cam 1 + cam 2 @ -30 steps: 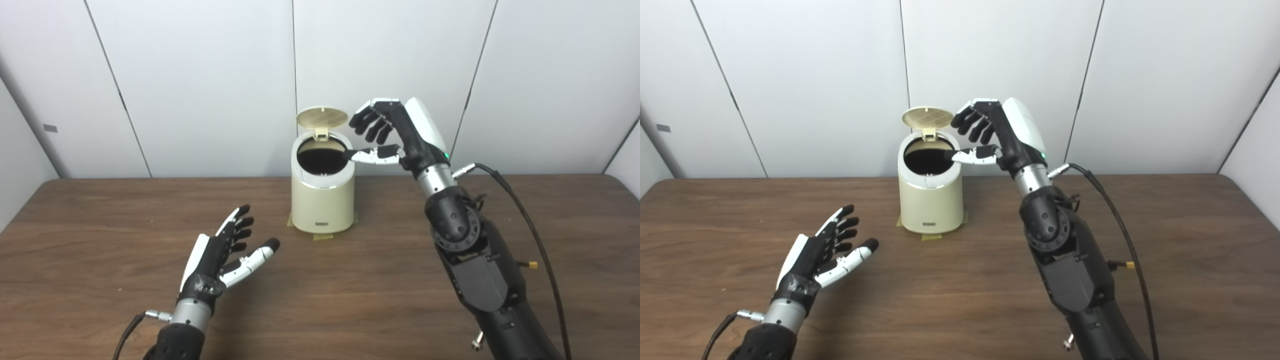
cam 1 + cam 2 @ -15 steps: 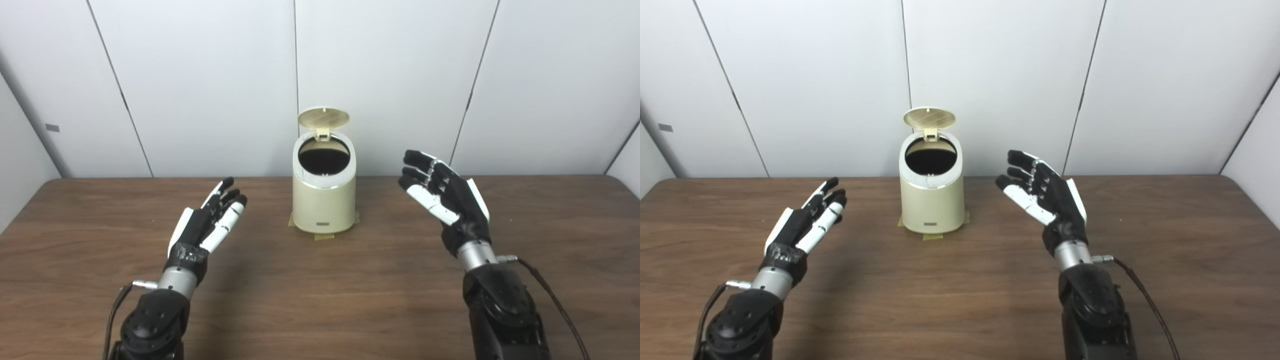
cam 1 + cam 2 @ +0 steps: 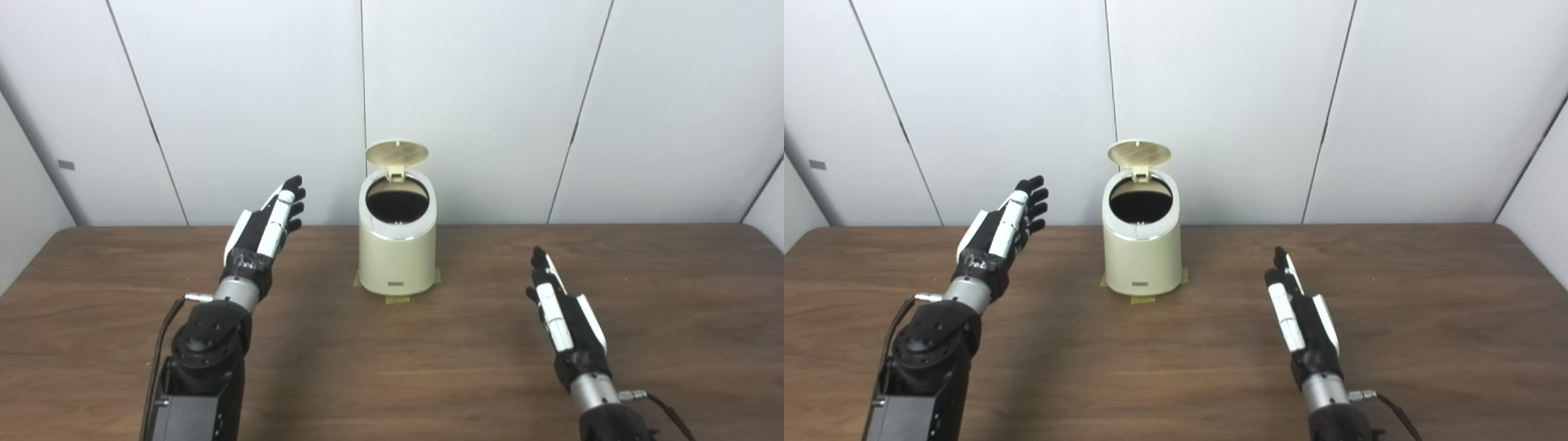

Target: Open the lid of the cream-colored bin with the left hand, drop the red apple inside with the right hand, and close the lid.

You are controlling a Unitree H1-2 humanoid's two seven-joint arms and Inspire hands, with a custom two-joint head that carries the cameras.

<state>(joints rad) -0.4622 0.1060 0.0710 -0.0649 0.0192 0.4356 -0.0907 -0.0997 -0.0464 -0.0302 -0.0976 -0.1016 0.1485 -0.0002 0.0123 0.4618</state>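
Observation:
The cream-colored bin [image 3: 397, 251] stands on the wooden table near the back wall. Its round lid [image 3: 397, 153] is tipped up at the rear, and the dark mouth [image 3: 397, 205] shows nothing I can make out inside. No red apple is in view. My left hand [image 3: 264, 229] is raised to the left of the bin, fingers stretched out and holding nothing, well apart from the lid. My right hand [image 3: 563, 315] is low over the table to the right front of the bin, fingers straight, also holding nothing.
Strips of tape [image 3: 395, 299] mark the bin's foot on the brown table [image 3: 392, 367]. White wall panels [image 3: 478, 104] close the scene right behind the bin. A cable [image 3: 162, 324] hangs by my left forearm.
My right hand left the bin's mouth, came down and drew back toward the table's front right. My left hand rose and moved forward toward the bin. The view tilted slightly upward.

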